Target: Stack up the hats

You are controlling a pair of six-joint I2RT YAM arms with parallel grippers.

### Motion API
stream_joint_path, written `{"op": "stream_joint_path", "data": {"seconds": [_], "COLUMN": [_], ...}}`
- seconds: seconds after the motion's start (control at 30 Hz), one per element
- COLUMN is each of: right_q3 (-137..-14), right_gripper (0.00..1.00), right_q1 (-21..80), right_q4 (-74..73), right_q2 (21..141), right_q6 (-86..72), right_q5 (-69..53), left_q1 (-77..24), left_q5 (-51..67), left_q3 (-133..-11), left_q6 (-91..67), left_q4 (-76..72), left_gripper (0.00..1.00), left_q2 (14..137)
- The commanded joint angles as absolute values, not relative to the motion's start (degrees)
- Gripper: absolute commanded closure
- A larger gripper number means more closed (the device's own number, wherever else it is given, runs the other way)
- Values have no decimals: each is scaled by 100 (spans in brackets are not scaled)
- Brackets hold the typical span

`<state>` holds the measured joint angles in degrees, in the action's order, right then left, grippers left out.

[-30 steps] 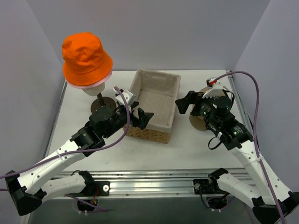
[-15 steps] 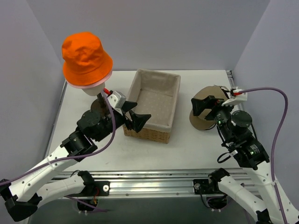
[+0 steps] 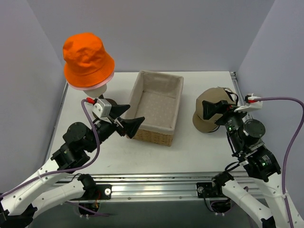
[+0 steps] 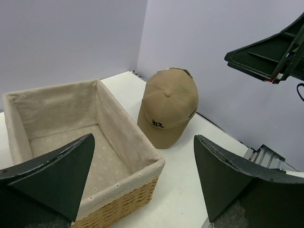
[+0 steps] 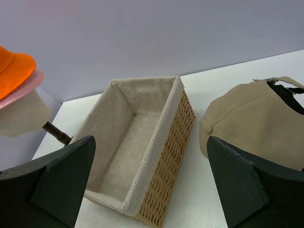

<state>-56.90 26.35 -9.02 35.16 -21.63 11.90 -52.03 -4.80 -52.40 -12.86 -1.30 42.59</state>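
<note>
beside the basket (image 4: 118, 206), the tan cap (image 4: 168, 102) shows a dark "r" logo (image 4: 157, 123).

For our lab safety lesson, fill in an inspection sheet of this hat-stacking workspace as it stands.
Surface: white table, clean where visible.
Job's things: orange hat over pink hat on the head, back left; tan cap on the table, right of the basket and apart from it.
Clutter: lined basket, centre, nothing inside.
Grippers: left gripper and right gripper open, holding nothing.
Cables: left cable and right cable, purple, looping free of the hats.
Surroundings: plain walls on three sides; metal rail at near edge.
</note>
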Motion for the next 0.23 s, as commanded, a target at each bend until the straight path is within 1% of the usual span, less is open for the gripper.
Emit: {"op": "stream_joint_path", "data": {"seconds": [0.0,0.2], "right_q3": [-5845,-5941], "right_gripper": [0,0], "right_q1": [2663,2663], "right_q4": [-791,-940], "right_q2": [3375,3515], "right_q6": [-2153,-2197], "right_q5": [1397,1406], "left_q1": [-5247,-5282], "left_q5": [-668,-545], "left_q3": [-5247,-5238], "left_q6": [-1222,-1213], "left_q4": [-396,-404], "left_gripper": [6,6], "left_q2": [4263,4236]}}
